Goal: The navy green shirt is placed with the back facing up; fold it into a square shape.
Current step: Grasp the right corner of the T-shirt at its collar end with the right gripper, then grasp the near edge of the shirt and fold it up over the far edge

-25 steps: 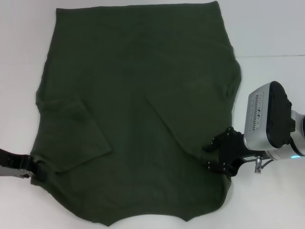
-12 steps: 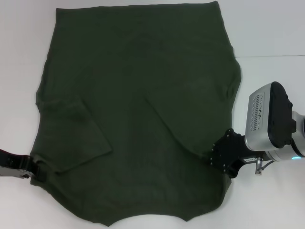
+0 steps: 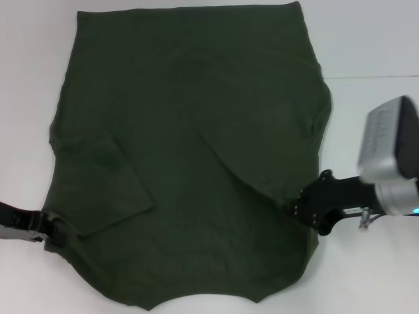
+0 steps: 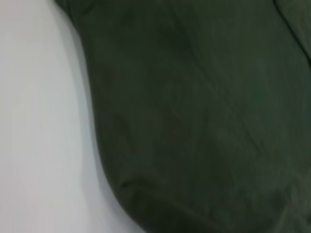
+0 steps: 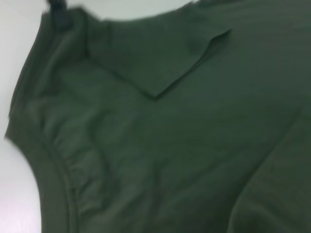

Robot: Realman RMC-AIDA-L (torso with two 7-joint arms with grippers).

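Observation:
The navy green shirt (image 3: 190, 150) lies spread flat on the white table, plain side up, with both sleeves folded inward onto the body. My right gripper (image 3: 300, 209) is at the shirt's right edge near the folded sleeve's base, shut on the fabric. My left gripper (image 3: 54, 230) is at the opposite edge, low on the left, shut on the cloth there. The left wrist view is filled by shirt fabric (image 4: 204, 116) and its curved edge. In the right wrist view I see the folded sleeve (image 5: 160, 53), the collar seam, and the left gripper (image 5: 57, 12) far off.
White table (image 3: 373, 39) surrounds the shirt on the left and right. The right arm's silver and black wrist housing (image 3: 393, 140) hangs over the table to the right of the shirt.
The right gripper stood open at the shirt's right edge, then shut on the fabric. Its wrist has since shifted right and up. The left gripper has stayed put.

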